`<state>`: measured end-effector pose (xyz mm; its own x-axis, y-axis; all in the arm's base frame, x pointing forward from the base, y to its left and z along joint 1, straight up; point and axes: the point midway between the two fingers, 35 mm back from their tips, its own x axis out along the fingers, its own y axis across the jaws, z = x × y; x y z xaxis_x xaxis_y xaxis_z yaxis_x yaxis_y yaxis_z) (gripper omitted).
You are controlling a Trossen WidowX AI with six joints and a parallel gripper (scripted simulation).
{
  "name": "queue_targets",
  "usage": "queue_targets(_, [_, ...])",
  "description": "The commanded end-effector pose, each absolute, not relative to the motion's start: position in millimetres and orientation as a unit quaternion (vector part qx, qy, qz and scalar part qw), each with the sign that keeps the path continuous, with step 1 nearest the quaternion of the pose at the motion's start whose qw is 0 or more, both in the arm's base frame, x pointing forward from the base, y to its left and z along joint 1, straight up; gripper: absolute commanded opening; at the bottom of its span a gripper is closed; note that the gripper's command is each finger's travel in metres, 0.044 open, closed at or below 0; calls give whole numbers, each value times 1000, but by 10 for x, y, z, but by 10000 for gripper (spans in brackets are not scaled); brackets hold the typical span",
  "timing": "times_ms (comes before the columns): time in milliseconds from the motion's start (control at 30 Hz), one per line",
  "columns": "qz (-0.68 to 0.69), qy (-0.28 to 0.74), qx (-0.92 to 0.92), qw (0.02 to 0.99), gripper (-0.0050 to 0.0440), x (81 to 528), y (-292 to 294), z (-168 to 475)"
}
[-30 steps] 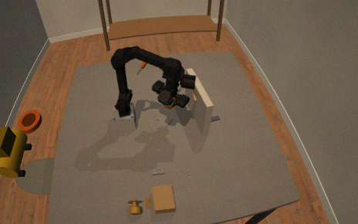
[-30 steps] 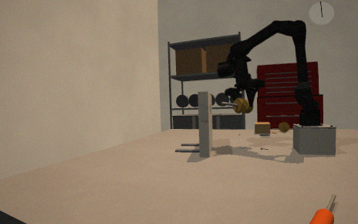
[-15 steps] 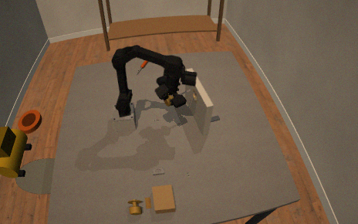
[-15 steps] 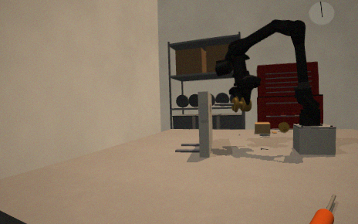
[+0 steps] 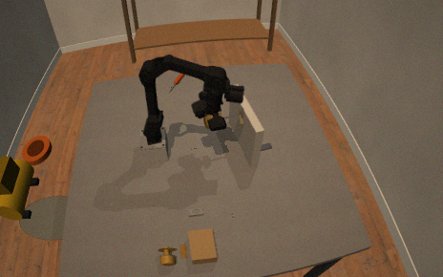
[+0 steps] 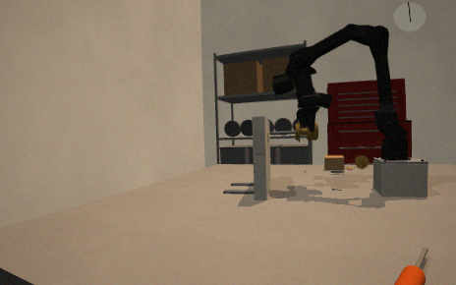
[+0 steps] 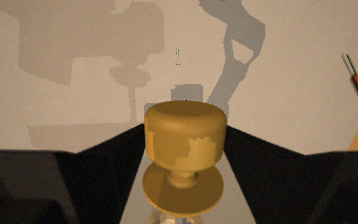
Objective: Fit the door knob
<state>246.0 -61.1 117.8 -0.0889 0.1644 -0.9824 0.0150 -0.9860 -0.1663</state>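
My gripper is shut on a brass door knob. In the wrist view the knob's round plate sits behind its head; the spindle is hidden. An upright pale wood panel stands on the mat, with the latch near its upper part. The knob hangs in the air on the robot's side of the panel, near its top, a short gap away and not touching it.
A second brass knob and a tan box lie near the mat's front edge. A small plate lies mid-mat. An orange screwdriver lies behind the arm. The robot base stands nearby.
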Motion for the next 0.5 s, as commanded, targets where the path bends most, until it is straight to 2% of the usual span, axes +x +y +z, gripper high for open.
queue_targets(0, [731, -64, -678, 52, 0, 2489, -614, 1174])
queue_targets(467, [730, -61, -679, 52, 0, 2556, -615, 916])
